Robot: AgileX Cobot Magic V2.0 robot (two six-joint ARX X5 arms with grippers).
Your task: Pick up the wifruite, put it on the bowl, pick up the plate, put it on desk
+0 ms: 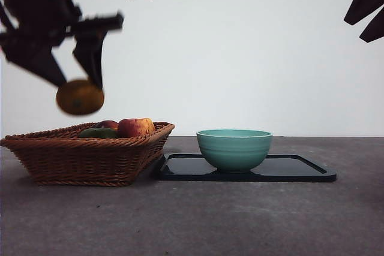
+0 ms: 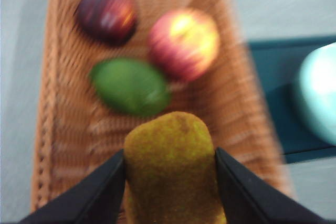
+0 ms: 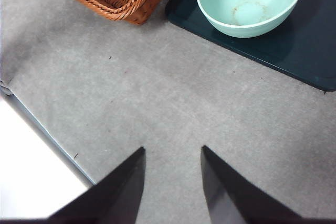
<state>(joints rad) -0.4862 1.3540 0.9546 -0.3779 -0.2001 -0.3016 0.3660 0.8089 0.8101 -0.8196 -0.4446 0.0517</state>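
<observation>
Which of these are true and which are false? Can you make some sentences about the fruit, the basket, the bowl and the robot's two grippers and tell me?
1. The left gripper holds the small orange-brown wifruite in the air above the woven brown wicker basket. True.
2. The round teal-green bowl already has a fruit in it. False: the right wrist view shows it holds nothing.
3. The bowl stands on a flat dark tray. True.
4. The right gripper is carrying the red-and-yellow apple. False: its jaws are open with nothing between them, and the apple lies in the basket.
5. A flat green fruit lies in the basket. True.
</observation>
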